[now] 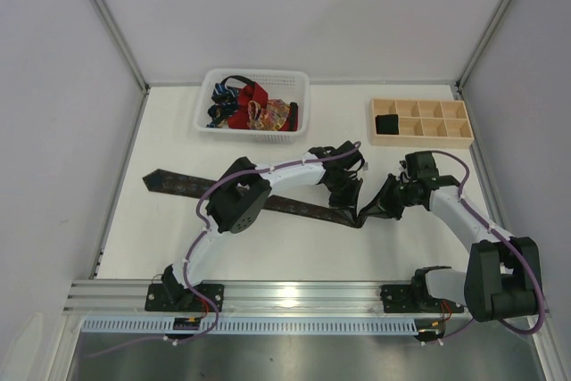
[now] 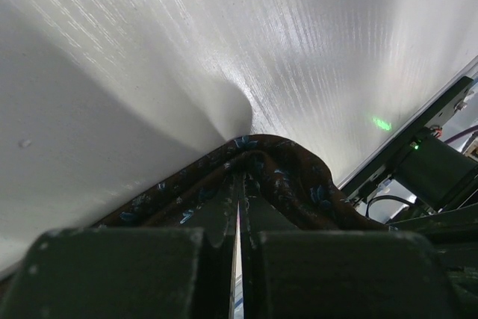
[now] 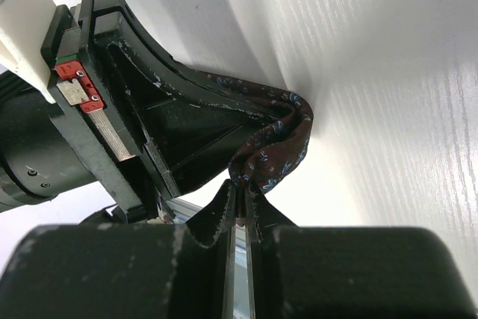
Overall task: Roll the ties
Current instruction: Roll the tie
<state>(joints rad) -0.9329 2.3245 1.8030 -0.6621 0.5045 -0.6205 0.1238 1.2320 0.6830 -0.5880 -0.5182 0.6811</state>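
Note:
A dark brown tie (image 1: 178, 183) with a fine blue pattern lies stretched across the table from the left to the middle. Its right end is bunched up between my two grippers. My left gripper (image 1: 348, 202) is shut on that end, and the fabric (image 2: 287, 177) humps over its fingertips. My right gripper (image 1: 371, 211) meets it from the right and is shut on the same fold of tie (image 3: 278, 153). In the right wrist view the left gripper (image 3: 160, 128) stands close behind the fold. More ties, a red one (image 1: 245, 106) among them, lie heaped in the basket.
The white mesh basket (image 1: 254, 73) stands at the back left of the table. At the back right a pale wooden tray (image 1: 419, 142) with square compartments holds one dark rolled bundle (image 1: 387, 122). Grey walls enclose the table; a metal rail (image 1: 294, 296) runs along the near edge.

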